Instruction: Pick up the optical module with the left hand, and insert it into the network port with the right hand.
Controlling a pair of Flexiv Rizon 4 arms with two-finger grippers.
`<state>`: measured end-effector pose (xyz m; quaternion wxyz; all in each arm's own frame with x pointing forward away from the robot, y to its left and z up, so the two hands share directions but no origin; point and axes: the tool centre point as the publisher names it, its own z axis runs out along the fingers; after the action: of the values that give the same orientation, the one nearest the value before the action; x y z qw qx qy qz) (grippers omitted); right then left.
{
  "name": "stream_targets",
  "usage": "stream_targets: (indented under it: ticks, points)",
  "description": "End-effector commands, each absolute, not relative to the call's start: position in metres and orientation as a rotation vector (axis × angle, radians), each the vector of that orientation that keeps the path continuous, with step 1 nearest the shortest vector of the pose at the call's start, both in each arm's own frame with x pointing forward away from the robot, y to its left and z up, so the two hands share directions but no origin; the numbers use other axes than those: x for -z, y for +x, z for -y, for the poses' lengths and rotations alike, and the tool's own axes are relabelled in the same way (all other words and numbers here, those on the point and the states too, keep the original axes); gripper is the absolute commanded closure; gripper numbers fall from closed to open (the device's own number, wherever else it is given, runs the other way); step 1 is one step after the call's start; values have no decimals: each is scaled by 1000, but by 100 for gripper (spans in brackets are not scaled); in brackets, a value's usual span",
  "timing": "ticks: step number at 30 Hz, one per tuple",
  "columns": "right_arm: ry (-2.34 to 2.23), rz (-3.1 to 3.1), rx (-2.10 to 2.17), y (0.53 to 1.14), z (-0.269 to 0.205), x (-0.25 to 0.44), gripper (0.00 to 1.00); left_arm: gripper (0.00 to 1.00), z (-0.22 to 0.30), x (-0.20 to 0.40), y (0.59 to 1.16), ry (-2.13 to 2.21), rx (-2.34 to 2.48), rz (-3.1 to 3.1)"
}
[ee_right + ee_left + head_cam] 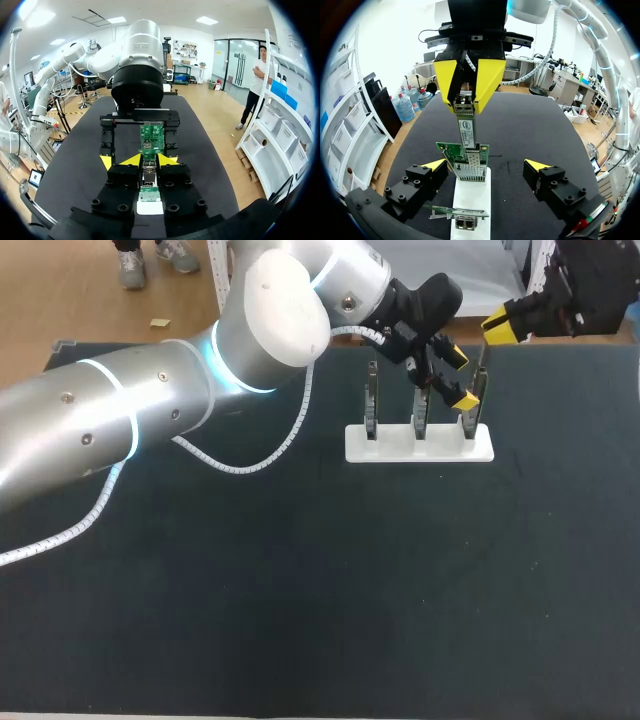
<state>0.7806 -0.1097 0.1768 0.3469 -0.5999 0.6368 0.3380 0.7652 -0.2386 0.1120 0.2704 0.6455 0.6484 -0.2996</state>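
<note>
The optical module (465, 122) is a slim metal stick. My right gripper (466, 102) is shut on its upper end. Its lower end meets the port of a green network card (470, 161), which stands upright at one end of a white stand (470, 197). In the head view this card (470, 412) is the stand's rightmost, with my right gripper (497, 328) above it. My left gripper (486, 166) is open, its fingers either side of that card without touching it. In the right wrist view the module (148, 176) sits between my right gripper's (149, 161) fingers, with the card (151, 139) ahead.
The white stand (420, 445) at the back of the dark mat holds two more upright cards (371, 405) (421, 410). My left arm (150, 410) crosses the mat's back left, trailing a white coiled cable (250, 462). The mat (330, 600) spreads wide in front.
</note>
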Motion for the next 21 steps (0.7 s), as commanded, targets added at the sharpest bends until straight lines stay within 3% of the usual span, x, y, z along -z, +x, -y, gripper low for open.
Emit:
stream_targets:
  ticks: [1,21]
  points:
    - [-1552,-1658,-873,777,109,-176,100,0,239,-113,767,1744,807,-1752]
    - [-1543,-1649,-866,772,108,-179,100,0,239,-113,767,1744,807,-1752]
